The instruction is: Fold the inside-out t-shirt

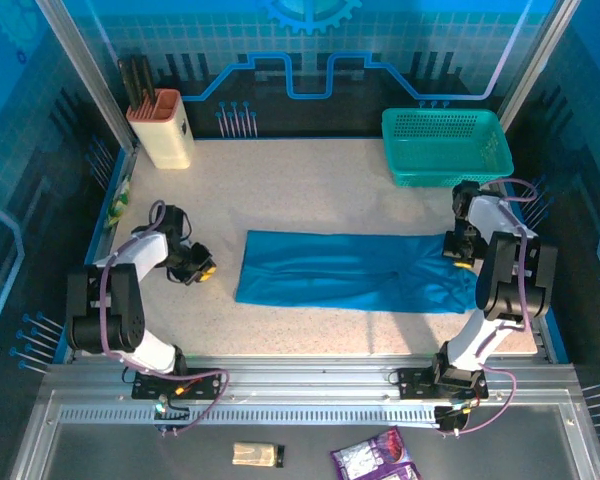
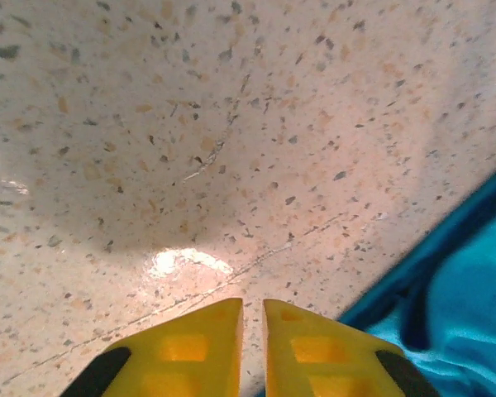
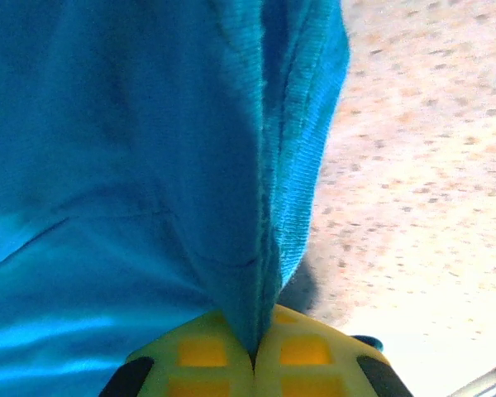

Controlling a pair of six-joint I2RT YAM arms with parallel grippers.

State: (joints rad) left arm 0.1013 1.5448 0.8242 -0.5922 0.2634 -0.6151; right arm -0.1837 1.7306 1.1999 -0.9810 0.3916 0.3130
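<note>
The inside-out t-shirt [image 1: 350, 270] lies as a long blue-teal strip across the middle of the table. My right gripper [image 1: 458, 258] is at the strip's right end. In the right wrist view my right gripper [image 3: 255, 351] is shut on a raised fold of the t-shirt [image 3: 132, 165], near a ribbed hem. My left gripper [image 1: 205, 268] sits on the table just left of the strip's left edge, apart from it. The left wrist view has my left gripper [image 2: 254, 310] with its yellow fingers almost together, nothing between them, and the t-shirt [image 2: 471, 314] at the lower right.
A teal mesh basket [image 1: 445, 145] stands at the back right, close behind my right arm. A beige holder with dark handles [image 1: 162, 128] stands at the back left. Small packets [image 1: 375, 460] lie in front of the arm bases. Speckled table [image 1: 310, 190] stretches behind the shirt.
</note>
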